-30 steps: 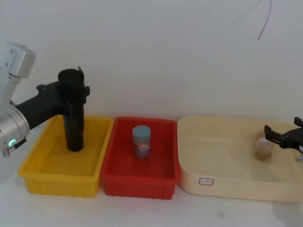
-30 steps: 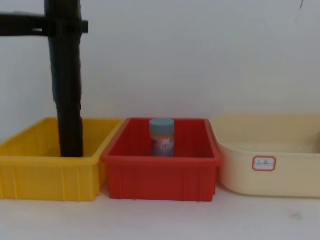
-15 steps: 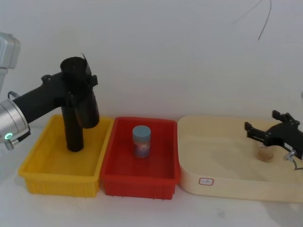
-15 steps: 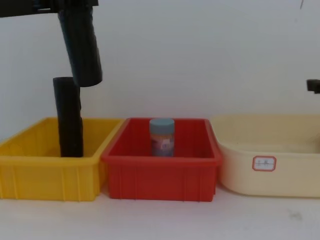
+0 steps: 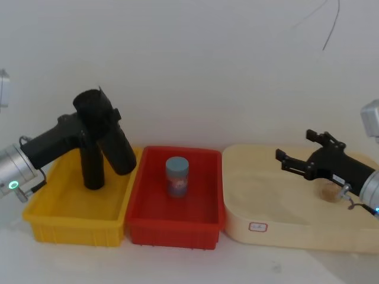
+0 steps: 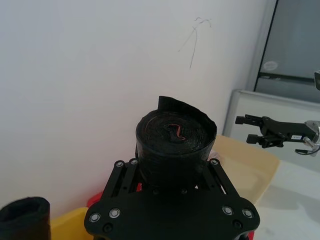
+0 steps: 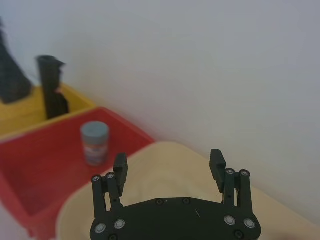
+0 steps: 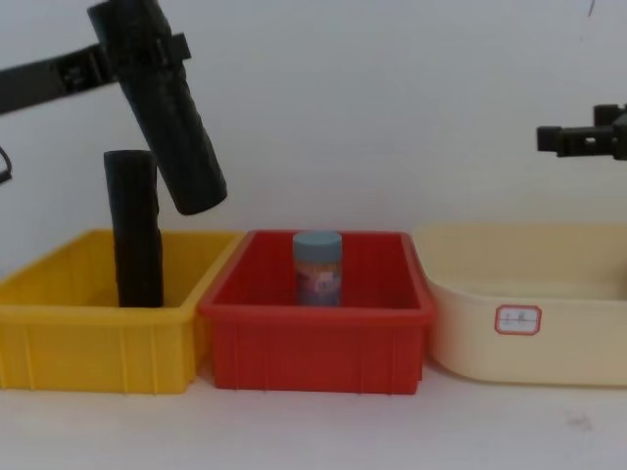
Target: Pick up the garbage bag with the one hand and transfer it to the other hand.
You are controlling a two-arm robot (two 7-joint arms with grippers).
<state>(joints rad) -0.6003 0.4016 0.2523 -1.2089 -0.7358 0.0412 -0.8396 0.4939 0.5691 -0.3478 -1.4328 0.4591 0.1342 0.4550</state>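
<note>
Our left wrist (image 5: 9,170) sits low at the left edge of the table (image 5: 296,267), its green ring lit. From it our left gripper (image 5: 98,118) slants up and inward, fingers clamped on the tilted garbage bag (image 5: 118,151) near its top. Our right wrist (image 5: 371,189) enters from the right edge; our right gripper (image 5: 293,146) hangs in the air, pointing left, fingers spread apart.

Garbage bag (image 5: 110,139) above left bin (image 5: 77,228), spare roll (image 5: 92,171) inside.
</note>
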